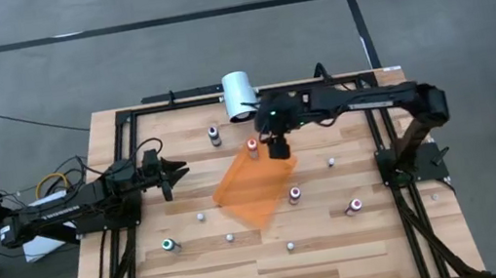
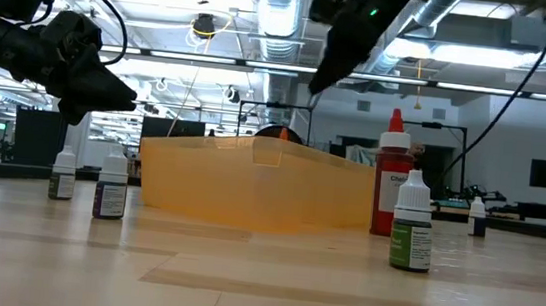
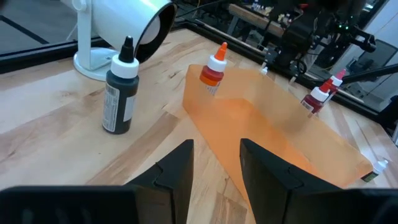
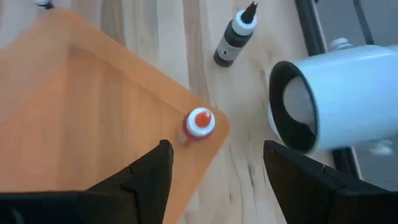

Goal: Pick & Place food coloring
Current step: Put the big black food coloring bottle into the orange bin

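Orange plastic formed the tray [image 1: 254,195] at mid-table, and the right gripper [image 1: 277,144] hung over its far corner with its fingers spread apart and nothing between them. An orange-capped bottle [image 4: 199,125] stood upright at that corner — inside the wall or just outside it could not be settled from the views — and it lay directly ahead of the open fingers in the right wrist view.

The rest of the food coloring was scattered on the wooden table [image 1: 344,253]:
- a black-capped bottle [image 1: 215,136] on the far side, near a white cylinder [image 1: 240,94];
- a pink-capped bottle [image 1: 294,194] beside the tray's right edge;
- another bottle [image 1: 356,206] further right;
- a green-capped bottle [image 1: 169,243] on the near left.

The left gripper [image 1: 171,173] waited at the left side of the table, fingers parted and empty, pointed toward the tray.

Judged from this pose, the right gripper was withdrawing from the orange-capped bottle. To pick that bottle well, the right gripper should be centred over the cap and lowered straight down, with one finger on each side of the body. The tray wall stood close — a finger landing on it could tip the bottle or drag the tray. Closure should fall on the body below the cap, since the tapered nozzle offered poor purchase.
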Robot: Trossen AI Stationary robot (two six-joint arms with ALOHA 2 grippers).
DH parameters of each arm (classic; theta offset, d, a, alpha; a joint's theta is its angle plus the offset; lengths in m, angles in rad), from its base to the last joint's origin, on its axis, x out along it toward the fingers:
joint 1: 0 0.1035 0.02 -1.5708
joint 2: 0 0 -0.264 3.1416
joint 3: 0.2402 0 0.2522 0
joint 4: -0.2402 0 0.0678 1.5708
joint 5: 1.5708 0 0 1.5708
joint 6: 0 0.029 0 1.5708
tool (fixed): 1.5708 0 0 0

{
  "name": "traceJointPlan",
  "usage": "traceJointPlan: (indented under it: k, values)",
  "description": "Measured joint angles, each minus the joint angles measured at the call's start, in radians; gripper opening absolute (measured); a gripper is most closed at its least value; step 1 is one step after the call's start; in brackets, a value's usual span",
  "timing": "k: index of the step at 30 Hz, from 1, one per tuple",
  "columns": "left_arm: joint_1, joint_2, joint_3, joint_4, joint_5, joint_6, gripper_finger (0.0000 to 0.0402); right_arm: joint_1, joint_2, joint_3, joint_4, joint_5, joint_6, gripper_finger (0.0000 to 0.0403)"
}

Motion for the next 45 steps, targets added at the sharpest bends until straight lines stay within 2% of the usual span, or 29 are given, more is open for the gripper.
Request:
traceJointPlan:
  k: [8,16,22,29,36,45]
  values:
    - [0.000,0.000,0.000,0.000,-0.002,0.000,0.0122,-0.003,-0.136,0.000,-0.059,-0.017,-0.001,0.0240]
    - [0.000,0.000,0.000,0.001,-0.002,0.000,0.0122,-0.069,-0.197,-0.018,-0.074,-0.190,-0.002,0.0240]
    - [0.000,0.000,0.000,0.002,0.003,0.000,0.0122,-0.122,-0.297,-0.212,0.060,-0.206,0.077,0.0240]
    - [0.000,0.000,-0.003,0.060,0.036,-0.001,0.0122,-0.113,-0.475,-0.428,0.175,-0.208,0.189,0.0240]
    - [0.000,0.000,-0.002,0.222,0.038,-0.001,0.0122,-0.077,-0.699,-0.559,0.245,-0.202,0.236,0.0240]
    - [0.000,0.018,0.035,0.308,0.063,-0.015,0.0122,-0.073,-0.967,-0.706,0.282,-0.176,0.296,0.0240]
